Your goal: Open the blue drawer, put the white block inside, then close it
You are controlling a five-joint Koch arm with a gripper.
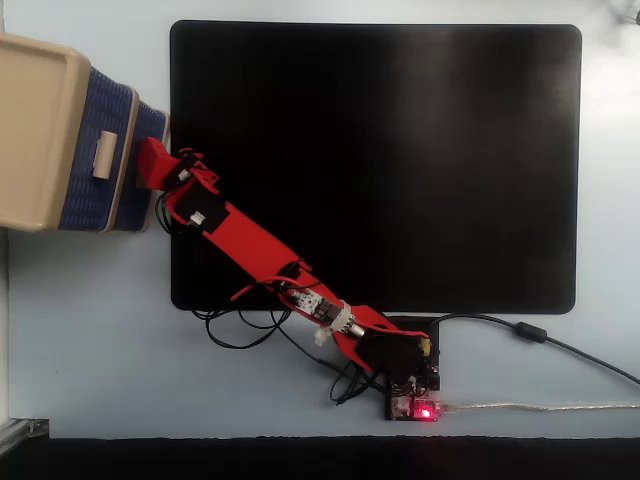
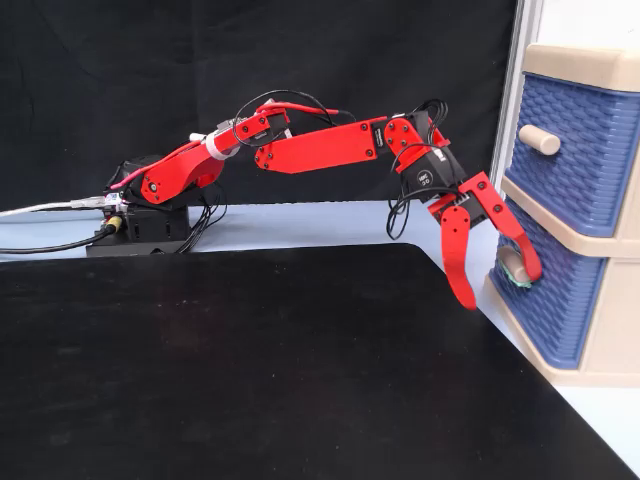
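Observation:
The blue drawer [image 2: 548, 300] is the lower one of the beige cabinet [image 2: 610, 330] at the right of a fixed view; its front looks flush with the frame. My red gripper [image 2: 498, 286] is open right at this drawer's small beige handle [image 2: 507, 266]. One finger [image 2: 518, 243] curves over the handle, and the other finger [image 2: 458, 262] hangs down on the mat side. From above, the gripper [image 1: 152, 166] presses against the blue drawer [image 1: 151, 124] at the left. The white block is out of view in both fixed views.
The upper blue drawer [image 2: 575, 150] with its handle [image 2: 539, 139] sits above the gripper. A large black mat [image 1: 380, 160] covers the table. The arm's base and a board with a red light [image 1: 420, 405] stand at the mat's near edge, with cables [image 1: 540, 335] running right.

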